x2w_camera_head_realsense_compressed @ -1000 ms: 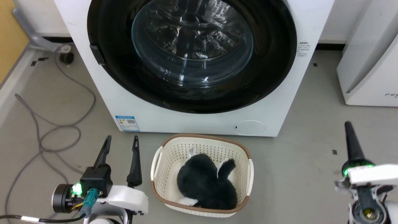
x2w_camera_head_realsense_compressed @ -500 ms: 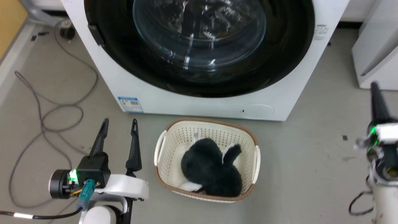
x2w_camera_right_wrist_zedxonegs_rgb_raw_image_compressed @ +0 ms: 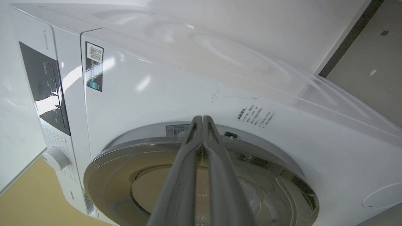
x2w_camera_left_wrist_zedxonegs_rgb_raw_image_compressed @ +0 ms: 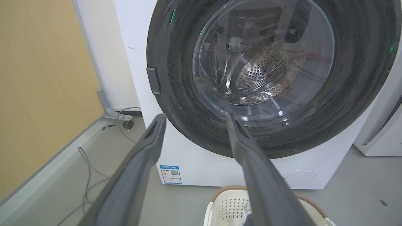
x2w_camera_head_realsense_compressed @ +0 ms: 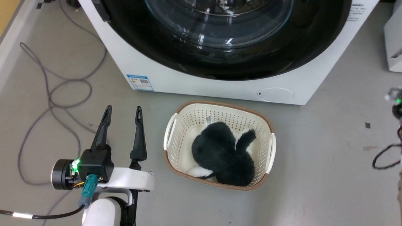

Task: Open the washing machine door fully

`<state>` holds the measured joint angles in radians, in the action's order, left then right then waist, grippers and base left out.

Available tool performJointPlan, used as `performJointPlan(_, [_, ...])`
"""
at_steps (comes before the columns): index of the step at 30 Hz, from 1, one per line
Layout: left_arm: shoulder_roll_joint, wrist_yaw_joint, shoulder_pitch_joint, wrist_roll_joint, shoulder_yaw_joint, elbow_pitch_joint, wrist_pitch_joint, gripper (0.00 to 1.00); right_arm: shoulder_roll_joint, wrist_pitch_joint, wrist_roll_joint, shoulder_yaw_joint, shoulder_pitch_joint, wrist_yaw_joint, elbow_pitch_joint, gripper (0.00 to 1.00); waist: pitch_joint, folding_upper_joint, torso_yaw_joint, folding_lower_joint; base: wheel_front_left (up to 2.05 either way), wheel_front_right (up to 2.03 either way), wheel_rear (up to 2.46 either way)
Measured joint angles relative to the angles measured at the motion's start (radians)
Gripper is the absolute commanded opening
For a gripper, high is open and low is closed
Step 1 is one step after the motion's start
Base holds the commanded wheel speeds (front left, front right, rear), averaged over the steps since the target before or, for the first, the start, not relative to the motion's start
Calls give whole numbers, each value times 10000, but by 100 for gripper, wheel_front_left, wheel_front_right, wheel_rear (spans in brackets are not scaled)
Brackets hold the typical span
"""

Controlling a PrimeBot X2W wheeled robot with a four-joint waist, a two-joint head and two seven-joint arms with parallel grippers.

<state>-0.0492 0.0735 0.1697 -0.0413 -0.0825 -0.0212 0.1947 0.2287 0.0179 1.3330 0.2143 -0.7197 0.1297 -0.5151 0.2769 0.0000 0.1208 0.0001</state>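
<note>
The washing machine [x2w_camera_head_realsense_compressed: 220, 88] is a big white box at the top of the head view. Its round glossy black door [x2w_camera_head_realsense_compressed: 188, 59], with a clear glass bowl, stands slightly ajar. My left gripper [x2w_camera_head_realsense_compressed: 123, 110] hovers well above the floor, left of the basket, open and holding nothing. In the left wrist view my left gripper [x2w_camera_left_wrist_zedxonegs_rgb_raw_image_compressed: 195, 116] points at the door's [x2w_camera_left_wrist_zedxonegs_rgb_raw_image_compressed: 176, 94] lower left, short of it. In the right wrist view my right gripper [x2w_camera_right_wrist_zedxonegs_rgb_raw_image_compressed: 201, 118] is shut and empty, aimed along the machine's front [x2w_camera_right_wrist_zedxonegs_rgb_raw_image_compressed: 141, 94] just above the door's rim [x2w_camera_right_wrist_zedxonegs_rgb_raw_image_compressed: 110, 175].
A cream basket [x2w_camera_head_realsense_compressed: 220, 111] holding a black plush toy [x2w_camera_head_realsense_compressed: 223, 153] stands on the floor right in front of the machine. Grey cables [x2w_camera_head_realsense_compressed: 50, 94] loop on the floor at left. A white appliance [x2w_camera_head_realsense_compressed: 394, 40] stands at right, and a yellow wall [x2w_camera_left_wrist_zedxonegs_rgb_raw_image_compressed: 40, 94] at left.
The head camera has moved, so the whole picture has shifted up and to the right. My right arm has slid to the picture's right edge, and its finger has left the frame.
</note>
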Motion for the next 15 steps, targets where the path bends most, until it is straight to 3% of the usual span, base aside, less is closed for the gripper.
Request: performJointPlan(15, [2,165,434,-215,-240,-33,293,100,880,698,420,-1221,-2895,0,-2132,0,743,0,395,0,0,0,0])
